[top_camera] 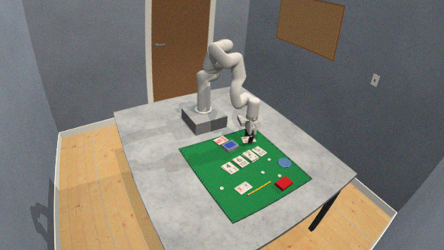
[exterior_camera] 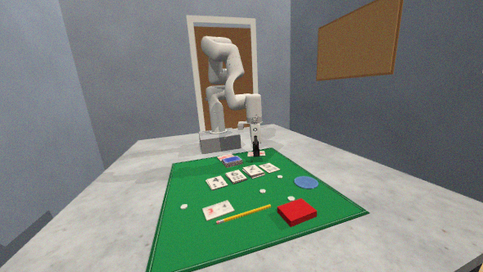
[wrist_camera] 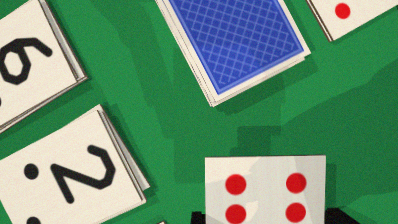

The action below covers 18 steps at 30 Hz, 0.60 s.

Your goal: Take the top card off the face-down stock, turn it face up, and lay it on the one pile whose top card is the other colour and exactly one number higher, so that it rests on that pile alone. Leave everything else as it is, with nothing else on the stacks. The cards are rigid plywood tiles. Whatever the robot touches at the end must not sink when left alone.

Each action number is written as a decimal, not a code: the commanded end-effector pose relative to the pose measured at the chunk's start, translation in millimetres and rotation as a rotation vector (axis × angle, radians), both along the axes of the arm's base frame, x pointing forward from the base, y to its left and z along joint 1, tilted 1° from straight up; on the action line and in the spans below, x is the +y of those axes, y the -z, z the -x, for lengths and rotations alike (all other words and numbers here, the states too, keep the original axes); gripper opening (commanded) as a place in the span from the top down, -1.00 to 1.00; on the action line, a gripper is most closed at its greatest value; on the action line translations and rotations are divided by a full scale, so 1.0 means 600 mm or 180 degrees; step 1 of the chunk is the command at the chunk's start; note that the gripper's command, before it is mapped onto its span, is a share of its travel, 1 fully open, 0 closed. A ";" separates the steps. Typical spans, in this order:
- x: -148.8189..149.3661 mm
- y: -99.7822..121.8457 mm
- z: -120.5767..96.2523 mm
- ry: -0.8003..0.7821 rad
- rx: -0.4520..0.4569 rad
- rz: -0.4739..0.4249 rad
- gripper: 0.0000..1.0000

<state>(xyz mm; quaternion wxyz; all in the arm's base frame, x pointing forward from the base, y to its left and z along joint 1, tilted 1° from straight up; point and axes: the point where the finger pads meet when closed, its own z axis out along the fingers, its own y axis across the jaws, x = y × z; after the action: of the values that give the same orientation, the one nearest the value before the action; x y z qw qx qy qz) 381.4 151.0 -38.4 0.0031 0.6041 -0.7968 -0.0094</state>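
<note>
My gripper [top_camera: 250, 139] [exterior_camera: 256, 153] [wrist_camera: 269, 218] is shut on a face-up card [top_camera: 244, 139] [exterior_camera: 262, 154] [wrist_camera: 265, 195] with red pips, by its two side edges, low over the mat's back right part. Four pips show; the rest is cut off in the wrist view. The blue-backed stock [top_camera: 230, 145] [exterior_camera: 232, 160] [wrist_camera: 240, 45] lies beside it. A red 5 pile [top_camera: 220, 141] [exterior_camera: 224, 157] [wrist_camera: 362, 15] is behind the stock. Black-numbered piles stand in a row: 4 [top_camera: 229, 168] [exterior_camera: 216, 183], 6 [top_camera: 240, 162] [exterior_camera: 236, 176], 2 [top_camera: 250, 155] [exterior_camera: 253, 170] and 5 [top_camera: 259, 151] [exterior_camera: 269, 168].
The green mat [top_camera: 203, 162] [exterior_camera: 184, 176] also bears a loose card [top_camera: 243, 187] [exterior_camera: 218, 210] with a red 3, a yellow pencil [top_camera: 259, 188] [exterior_camera: 246, 214], a red box [top_camera: 284, 183] [exterior_camera: 297, 211], a blue disc [top_camera: 284, 163] [exterior_camera: 306, 182] and several small white discs.
</note>
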 end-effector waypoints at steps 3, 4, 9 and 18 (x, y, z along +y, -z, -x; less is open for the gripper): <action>0.015 0.000 -0.048 0.0984 -0.0009 0.0075 -0.48; 0.017 0.000 -0.055 0.1143 -0.0009 0.0078 -0.48; 0.029 0.000 -0.091 0.1908 -0.0007 0.0088 -0.48; 0.041 0.000 -0.131 0.2774 -0.0005 0.0098 -0.48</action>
<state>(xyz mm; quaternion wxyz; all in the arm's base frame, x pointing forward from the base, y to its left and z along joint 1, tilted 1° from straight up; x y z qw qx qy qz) 445.7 170.9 -38.9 0.0003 0.2825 -0.9592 -0.0134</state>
